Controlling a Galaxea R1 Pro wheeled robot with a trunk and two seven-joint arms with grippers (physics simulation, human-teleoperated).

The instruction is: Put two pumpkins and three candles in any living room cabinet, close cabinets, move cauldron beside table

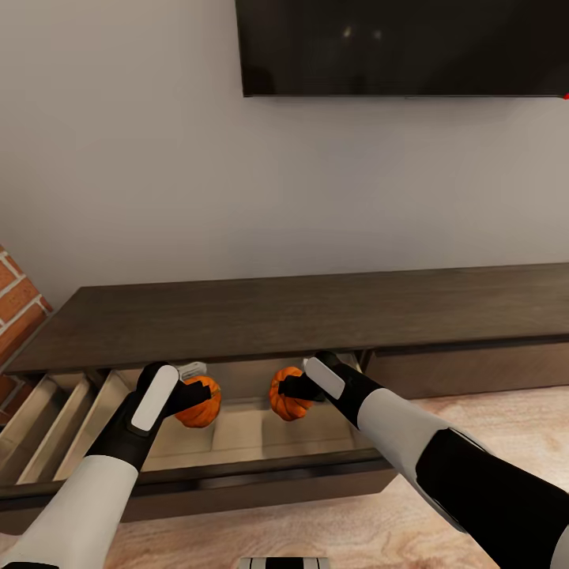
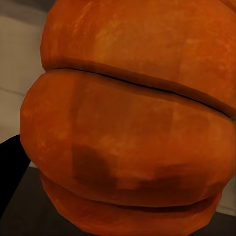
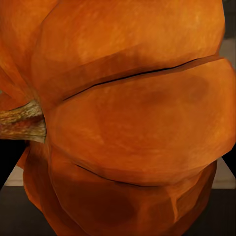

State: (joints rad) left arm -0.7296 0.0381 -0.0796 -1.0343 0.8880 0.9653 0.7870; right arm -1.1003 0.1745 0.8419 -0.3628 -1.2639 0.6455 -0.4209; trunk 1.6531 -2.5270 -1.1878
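The long dark-brown cabinet (image 1: 316,312) stands against the wall with its left drawer (image 1: 237,442) pulled out. Each of my grippers holds a bright-orange ribbed pumpkin over that open drawer. My left gripper (image 1: 192,397) is shut on the left pumpkin (image 1: 201,403), seen close up in the left wrist view (image 2: 132,123). On the right pumpkin (image 1: 286,397) my right gripper (image 1: 294,389) is shut; the right wrist view shows this pumpkin (image 3: 132,123) with its brownish stem (image 3: 22,123). The candles, cauldron and table are out of view.
A large dark TV screen (image 1: 403,47) hangs on the wall above the cabinet. A brick wall edge (image 1: 16,308) stands at the left. The drawer's left part has slanted dividers (image 1: 55,419). Light wood floor (image 1: 490,411) lies at the right.
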